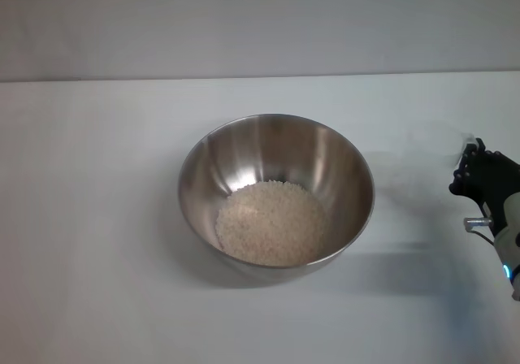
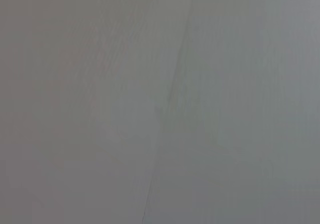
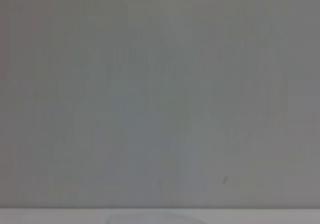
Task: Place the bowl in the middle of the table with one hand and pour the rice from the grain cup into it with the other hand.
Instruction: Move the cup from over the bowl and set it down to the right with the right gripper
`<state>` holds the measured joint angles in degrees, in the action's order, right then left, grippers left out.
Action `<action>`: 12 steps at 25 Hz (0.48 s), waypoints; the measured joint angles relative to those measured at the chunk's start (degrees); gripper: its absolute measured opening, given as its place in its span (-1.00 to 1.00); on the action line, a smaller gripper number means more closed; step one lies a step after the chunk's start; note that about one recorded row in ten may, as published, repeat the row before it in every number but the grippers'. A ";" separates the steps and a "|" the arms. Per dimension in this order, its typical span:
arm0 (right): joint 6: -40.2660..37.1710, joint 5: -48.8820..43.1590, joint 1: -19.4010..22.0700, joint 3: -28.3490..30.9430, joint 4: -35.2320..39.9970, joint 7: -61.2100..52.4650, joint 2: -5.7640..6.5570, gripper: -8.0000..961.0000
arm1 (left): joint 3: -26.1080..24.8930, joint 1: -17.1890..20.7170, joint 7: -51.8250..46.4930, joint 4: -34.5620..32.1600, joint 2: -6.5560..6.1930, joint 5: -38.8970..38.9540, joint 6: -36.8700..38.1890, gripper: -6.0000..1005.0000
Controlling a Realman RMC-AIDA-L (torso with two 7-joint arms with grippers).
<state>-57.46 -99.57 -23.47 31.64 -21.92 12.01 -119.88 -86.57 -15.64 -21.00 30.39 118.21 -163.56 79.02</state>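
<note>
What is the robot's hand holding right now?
It cannot be told. The right gripper is at the table's right edge, and a faint clear shape shows by it. The shiny steel bowl with white rice stands free.

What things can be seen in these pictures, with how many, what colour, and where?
bowl: one, shiny steel, middle of the table.
rice: one pile, white-beige, inside the bowl on its bottom.
cup: one, clear, faint, on the table right of the bowl, near the pincer.
table: one, white, under everything.
wall: grey, behind the table.
right pincer: one, black, at the right edge above the table.
left pincer: not in view.
</note>
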 joint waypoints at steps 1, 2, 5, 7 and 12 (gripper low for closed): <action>0.05 0.00 -0.02 0.00 0.02 -0.02 0.00 -0.96 | 0.00 0.00 0.00 0.02 0.00 0.00 0.00 0.39; 0.07 0.00 -0.03 0.00 0.06 -0.04 0.00 -0.96 | 0.00 0.00 0.00 0.04 0.00 0.00 0.00 0.39; 0.08 0.00 -0.03 0.00 0.10 -0.04 0.00 -0.96 | 0.00 0.00 0.00 0.11 0.00 0.00 0.00 0.39; 0.41 0.00 -0.06 -0.06 0.17 -0.06 0.00 -0.96 | 0.00 0.00 0.00 0.11 0.00 0.00 0.00 0.39; 1.04 -0.08 -0.32 -0.38 0.63 -0.72 0.00 -0.96 | 0.00 0.00 0.00 0.11 0.00 0.00 0.00 0.39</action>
<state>-56.42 -99.65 -23.79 31.26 -21.28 11.29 -119.88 -86.57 -15.64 -21.00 30.50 118.21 -163.56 79.01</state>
